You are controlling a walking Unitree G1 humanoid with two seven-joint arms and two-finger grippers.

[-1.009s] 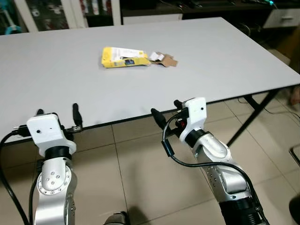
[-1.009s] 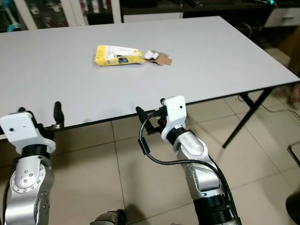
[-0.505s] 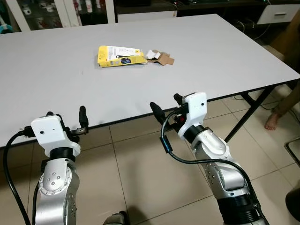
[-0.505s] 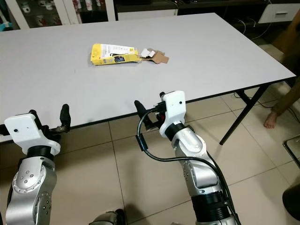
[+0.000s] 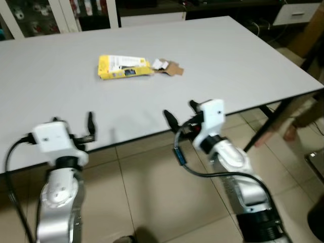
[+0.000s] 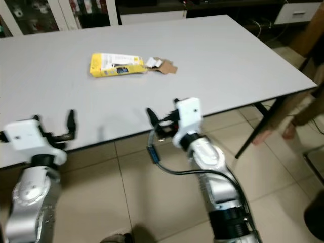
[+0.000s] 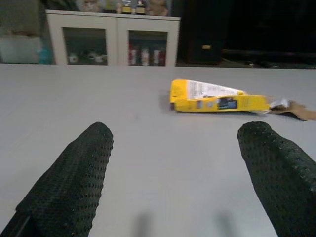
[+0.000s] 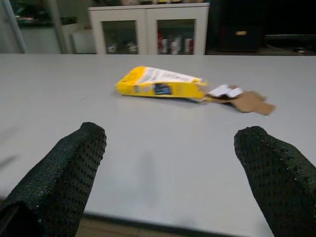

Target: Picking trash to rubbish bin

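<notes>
Yellow packet [image 5: 124, 67] lies mid-table with torn cardboard scrap [image 5: 171, 68] touching it; left gripper [image 7: 173, 182] and right gripper [image 8: 168, 175], fingers spread, hover at table [image 5: 243, 61] edge—overreach risks toppling.

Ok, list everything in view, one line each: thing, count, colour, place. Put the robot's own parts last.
table: one, light grey top on black legs, in front of the robot.
yellow packet: one, yellow with a white label, lying on the table.
torn cardboard scrap: one, brown and white, at the packet's right end.
cabinet: one, white with glass doors, beyond the table.
person's legs and feet: two, right of the table.
left hand: one, black fingers, open at the table's near edge.
right hand: one, black fingers, open at the near edge.
</notes>
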